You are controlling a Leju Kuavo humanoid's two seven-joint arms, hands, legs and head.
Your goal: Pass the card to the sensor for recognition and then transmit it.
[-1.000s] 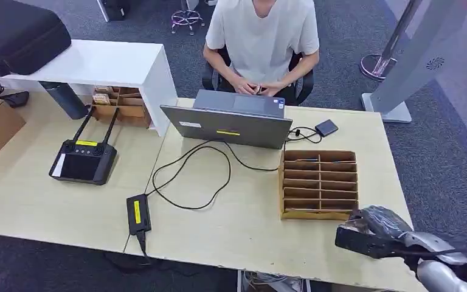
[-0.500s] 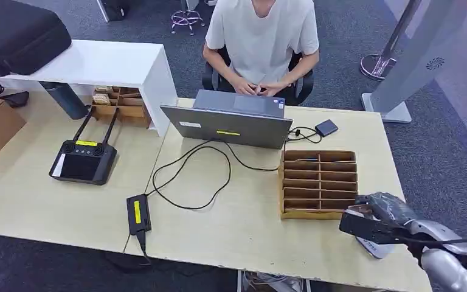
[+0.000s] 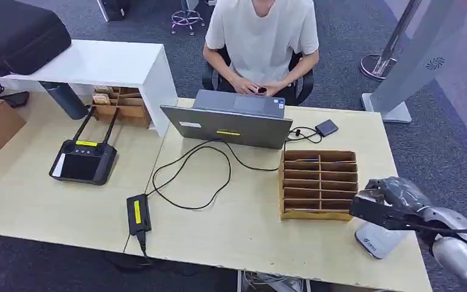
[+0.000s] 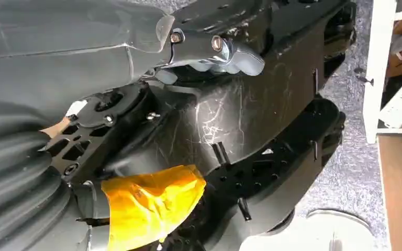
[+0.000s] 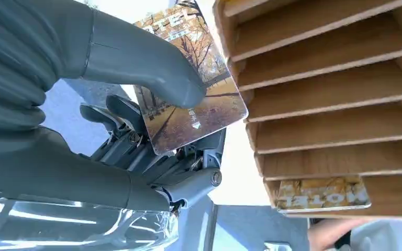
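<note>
The right hand [image 3: 389, 204] is hovering at the near right corner of the pale wooden surface [image 3: 249, 225], just beside the brown cardboard slotted card rack [image 3: 319, 184]. In the head view its dark fingers are hiding what they are gripping. The right wrist view is revealing it: the thick grey thumb [image 5: 152, 68] is pressing a glossy rectangular card printed with autumn trees [image 5: 191, 99] against the darker fingers [image 5: 120, 117], so the right hand [image 5: 136, 104] is clamped on the card. The card is tilting, one corner reaching close to the rack [image 5: 335, 94]. That view is also showing a second card with a yellowish print [image 5: 322, 194] lying in one of the rack's slots. The head view is showing a small white rounded sensor device [image 3: 377, 239] sitting on the surface just beneath the hand. The left wrist view is not letting me tell how the left hand's fingers are lying.
</note>
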